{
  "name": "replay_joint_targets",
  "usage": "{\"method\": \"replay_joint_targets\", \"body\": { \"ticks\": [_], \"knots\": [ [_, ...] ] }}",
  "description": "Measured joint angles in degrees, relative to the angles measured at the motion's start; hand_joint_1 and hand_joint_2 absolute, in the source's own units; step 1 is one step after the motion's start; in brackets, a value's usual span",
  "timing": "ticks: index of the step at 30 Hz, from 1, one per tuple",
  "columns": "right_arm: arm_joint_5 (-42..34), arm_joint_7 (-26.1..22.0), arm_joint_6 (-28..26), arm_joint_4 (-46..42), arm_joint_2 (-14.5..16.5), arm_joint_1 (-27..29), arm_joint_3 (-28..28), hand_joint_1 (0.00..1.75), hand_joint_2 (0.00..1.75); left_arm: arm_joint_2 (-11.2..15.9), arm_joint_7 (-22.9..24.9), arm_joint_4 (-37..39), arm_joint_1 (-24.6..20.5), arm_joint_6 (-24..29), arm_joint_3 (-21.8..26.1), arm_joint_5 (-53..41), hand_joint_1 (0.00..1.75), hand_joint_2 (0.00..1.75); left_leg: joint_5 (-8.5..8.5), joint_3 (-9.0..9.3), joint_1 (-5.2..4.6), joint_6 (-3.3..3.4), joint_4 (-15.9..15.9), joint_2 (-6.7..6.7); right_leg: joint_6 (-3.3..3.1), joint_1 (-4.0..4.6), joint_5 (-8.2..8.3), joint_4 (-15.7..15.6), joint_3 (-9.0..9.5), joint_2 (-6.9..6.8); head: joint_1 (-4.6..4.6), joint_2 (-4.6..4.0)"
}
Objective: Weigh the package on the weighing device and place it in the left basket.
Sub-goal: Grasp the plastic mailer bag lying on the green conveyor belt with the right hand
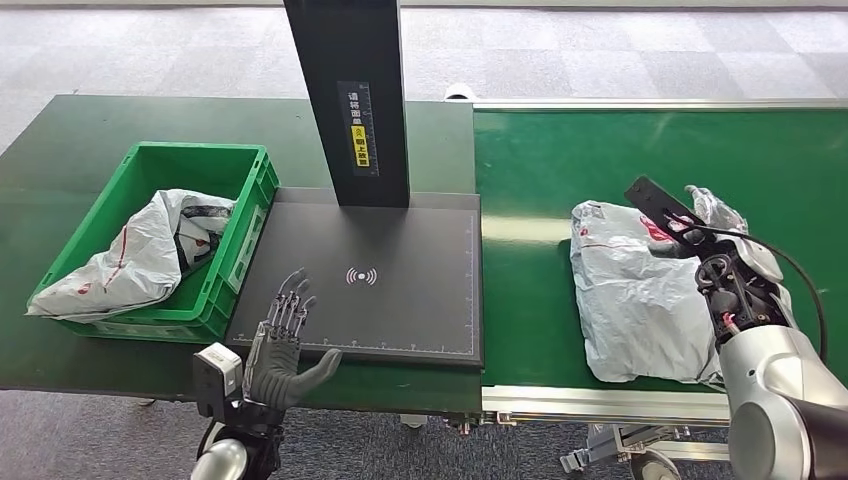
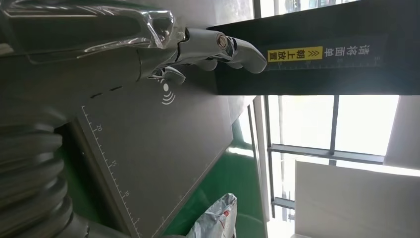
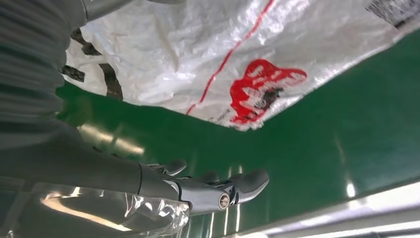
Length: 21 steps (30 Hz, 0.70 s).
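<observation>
A grey-white plastic package with red print lies flat on the green conveyor belt, right of the scale; the right wrist view shows it close up as the package. My right hand is at the package's far right corner, and its fingers are stretched out over the belt with nothing in them. My left hand hovers open, fingers spread, over the front left edge of the black weighing plate. The plate is bare. The left wrist view shows the left hand above the plate.
The green basket stands left of the scale and holds another grey package. A tall black column rises from the plate's back edge. The belt's metal front rail runs below the package.
</observation>
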Motion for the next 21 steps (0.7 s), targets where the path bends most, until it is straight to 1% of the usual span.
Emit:
{"method": "replay_joint_targets", "body": {
  "ticks": [2, 4, 7, 9, 13, 18, 21],
  "knots": [
    [-0.57, 1.44, 4.75, 0.61, -0.2, -0.04, 0.07, 0.0, 1.75, 0.04, 0.08, 0.5, -0.53, -0.08, -0.44, 0.22, 0.0, 1.75, 0.0, 0.01, 0.0, 0.0, 0.0, 0.0, 0.0, 0.0, 0.0, 0.0, 0.0, 0.0, 0.0, 0.0],
    [-0.65, 2.11, 11.07, 1.15, -0.59, 0.35, 0.07, 0.0, 1.75, -0.01, 0.25, 1.51, -1.46, -0.26, -1.03, 0.34, 0.0, 1.75, 0.0, 0.0, 0.0, 0.0, 0.0, -0.01, 0.0, 0.0, 0.0, 0.0, 0.0, -0.01, 0.01, 0.0],
    [0.26, 1.15, 20.95, 1.92, -1.24, 1.66, 0.33, 0.0, 1.75, -0.39, 0.55, 4.07, -3.44, -0.55, -1.92, 0.35, 0.0, 1.75, 0.0, -0.01, -0.01, 0.0, 0.0, -0.03, 0.0, -0.01, 0.0, 0.0, 0.01, -0.01, 0.01, 0.0],
    [0.06, -0.33, 24.97, 2.36, -1.57, 2.78, 0.51, 0.0, 1.75, -0.83, 0.67, 6.02, -4.86, -0.68, -2.53, 0.34, 0.0, 1.75, 0.0, -0.02, -0.01, 0.0, 0.0, -0.02, 0.0, -0.02, 0.0, 0.0, 0.0, -0.01, 0.01, 0.0],
    [0.2, -3.19, 28.81, 2.91, -2.43, 4.17, 0.81, 0.0, 1.75, -1.44, 0.96, 8.65, -6.54, -0.57, -3.33, 0.34, 0.0, 1.75, -0.01, -0.01, -0.01, 0.01, 0.01, -0.02, 0.0, -0.02, 0.0, -0.01, 0.0, -0.01, 0.01, 0.0],
    [1.23, -6.29, 29.19, 2.94, -3.56, 5.13, 2.16, 0.0, 1.75, -1.68, 1.73, 9.46, -6.78, -0.17, -3.74, 0.36, 0.0, 1.75, -0.01, -0.01, 0.0, 0.0, 0.0, -0.01, 0.0, -0.01, 0.0, -0.01, 0.0, 0.0, -0.01, 0.0],
    [1.48, -8.43, 29.65, 2.94, -3.84, 5.77, 3.09, 1.3, 1.75, -1.92, 2.32, 9.51, -6.86, -0.11, -3.81, 0.27, 0.0, 1.75, -0.01, -0.01, 0.0, 0.0, 0.0, -0.02, 0.0, -0.01, 0.0, -0.01, 0.0, -0.01, -0.01, 0.0]
  ]
}}
